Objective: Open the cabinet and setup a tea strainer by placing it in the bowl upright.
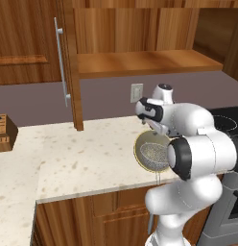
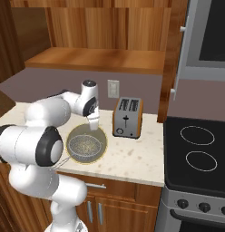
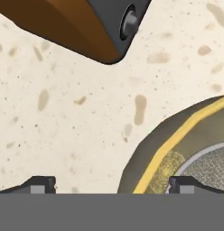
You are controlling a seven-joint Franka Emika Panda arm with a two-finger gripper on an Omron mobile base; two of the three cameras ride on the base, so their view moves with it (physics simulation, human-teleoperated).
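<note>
The cabinet (image 1: 140,61) stands open, its door (image 1: 63,57) swung out to the left with a long silver handle. On the counter the olive-tan bowl (image 1: 142,144) (image 2: 101,144) holds the grey mesh tea strainer (image 1: 154,154) (image 2: 85,145), which lies level inside it. My gripper (image 1: 151,128) (image 2: 93,123) hangs open at the bowl's far rim with the rim between its fingers. In the hand view the gripper (image 3: 114,186) straddles the bowl's yellow-edged rim (image 3: 177,140), and the strainer mesh (image 3: 213,164) shows at the lower right.
A toaster (image 2: 127,118) (image 3: 86,22) stands close to the right of the bowl. A black stove (image 2: 200,154) lies further right. A knife block (image 1: 3,132) sits at the counter's far left. The speckled counter (image 1: 82,153) stretches left of the bowl.
</note>
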